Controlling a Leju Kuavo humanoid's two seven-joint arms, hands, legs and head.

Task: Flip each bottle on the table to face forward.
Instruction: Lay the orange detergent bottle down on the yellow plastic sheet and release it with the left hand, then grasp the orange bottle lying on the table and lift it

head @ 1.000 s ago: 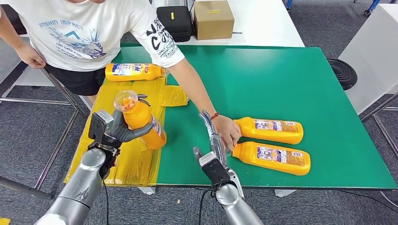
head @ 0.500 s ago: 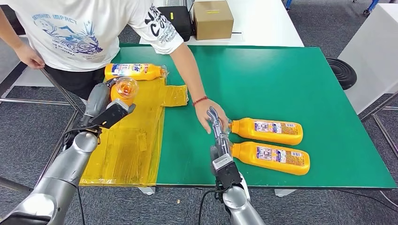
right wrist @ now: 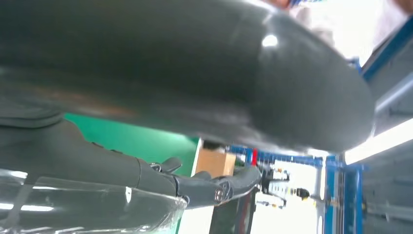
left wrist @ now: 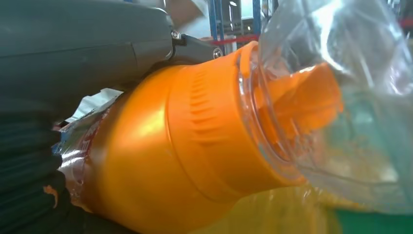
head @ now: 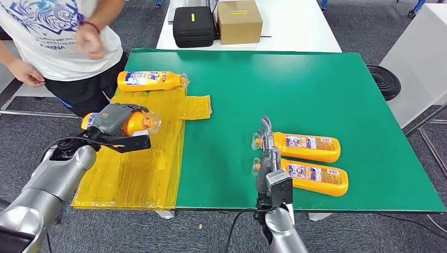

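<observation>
The orange bottle (head: 124, 122) held by the left hand (head: 113, 118) lies on its side above the far left part of the yellow sheet (head: 137, 174), its clear cap (head: 151, 122) pointing right; the fingers wrap its body, and the left wrist view shows the orange shoulder (left wrist: 195, 146) and the clear cap (left wrist: 341, 92) close up, the hand's dark cover against the bottle; whether the bottle already touches the sheet I cannot tell. A second bottle (head: 150, 80) lies on its side at the far edge of the yellow sheet, label up, cap to the right. Two more bottles lie on the green table (head: 295, 89) to the right: the farther one (head: 305, 147) and the nearer one (head: 311, 176), both on their sides with white printed labels up and caps pointing left. The right hand (head: 268, 155) is over those caps, how high I cannot tell, fingers extended upward and holding nothing so far as I can judge; the right wrist view shows dark fingers (right wrist: 204, 187) and clear plastic, but whether the fingers touch a cap is unclear. A person (head: 58, 37) stands at the far left; a black case (head: 194, 25) and a cardboard box (head: 240, 20) sit on the white table beyond.

I judge the step in hand to be setting the held bottle down on the sheet, turned; the next move calls for lowering it flat and releasing, then taking one of the two right-hand bottles.
</observation>
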